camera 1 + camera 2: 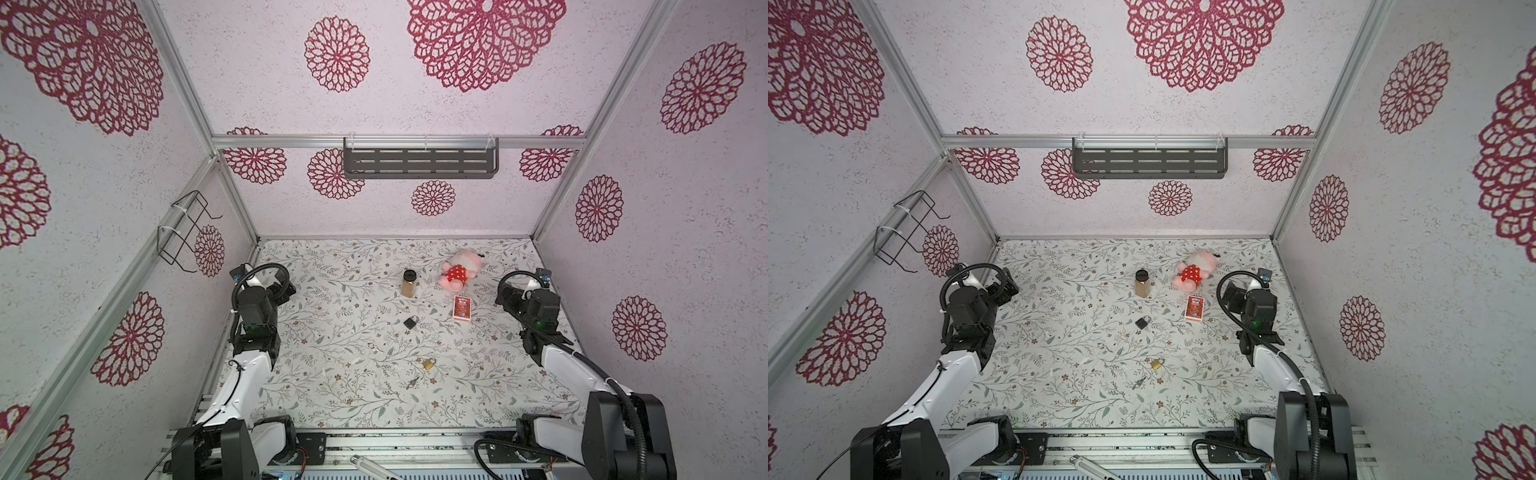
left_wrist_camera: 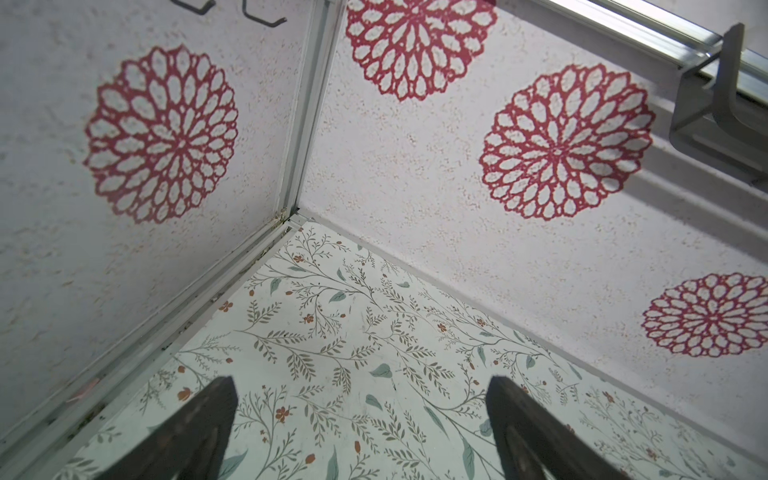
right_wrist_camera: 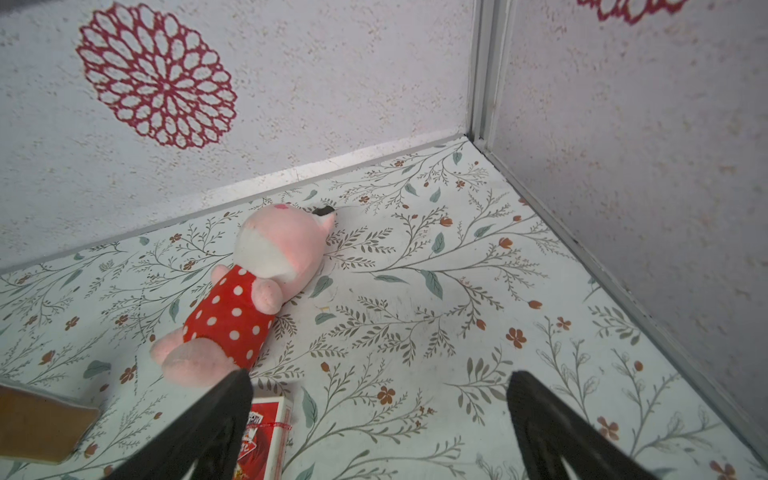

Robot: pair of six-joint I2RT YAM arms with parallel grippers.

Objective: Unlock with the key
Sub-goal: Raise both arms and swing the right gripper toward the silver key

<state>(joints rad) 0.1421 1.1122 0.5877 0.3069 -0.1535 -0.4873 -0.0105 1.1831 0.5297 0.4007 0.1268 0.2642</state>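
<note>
Zero steps of the task are judged done. At the left, the left gripper (image 2: 365, 436) is held over the bare table (image 1: 332, 407), jaws wide and empty. Mid-table, the key (image 1: 412, 382) is laid near the brass padlock (image 1: 429, 364), untouched; the black padlock (image 1: 410, 322) is set farther back. At the right, the right gripper (image 3: 374, 432) is likewise parted and empty. Grasping, inserting and turning are all left. Which lock the key fits cannot be told; the key's shape is barely made out.

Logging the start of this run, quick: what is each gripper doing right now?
Left gripper: open, holding nothing.
Right gripper: open, holding nothing.
</note>
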